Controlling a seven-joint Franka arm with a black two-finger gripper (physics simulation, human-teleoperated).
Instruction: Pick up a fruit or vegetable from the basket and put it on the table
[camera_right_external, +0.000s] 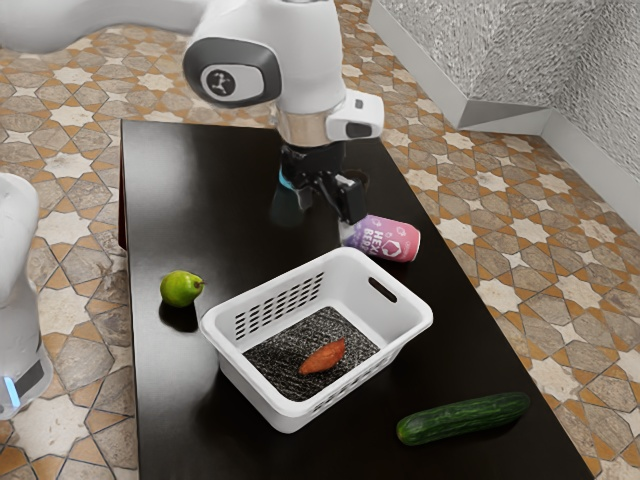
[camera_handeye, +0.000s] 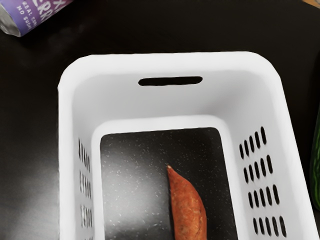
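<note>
Because the item to be lifted lies on the floor of the basket (camera_right_external: 258, 393), the pincer (camera_right_external: 328, 207) is reasonably presented wide and empty. It hangs above the table (camera_right_external: 172, 410), with the basket lower down and off to its side, toward the exterior view's lower edge. The sweet potato (camera_right_external: 323, 357) is inside, below the pincer's level; it is judged the object of the task, being the one piece of produce seen in the basket. The wide opening would let the pincer straddle its narrow body, though the basket's high walls call for a move over the rim and a descent clear of them.

The can (camera_right_external: 388, 240) lies on its side nearest the pincer; contact between them cannot be confirmed. The pear (camera_right_external: 181, 288) rests farther from the pincer, across toward the exterior view's left, and the cucumber (camera_right_external: 463, 418) lies well apart from it, beyond the basket. Both are outside the basket and need no handling.

Observed limits: in the wrist view one end of the sweet potato is cut off, as is the end of the basket closest to the hand. The can and cucumber are also cropped there. In the exterior view the pincer's dark tips merge with the black tabletop, so their exact height is uncertain.
</note>
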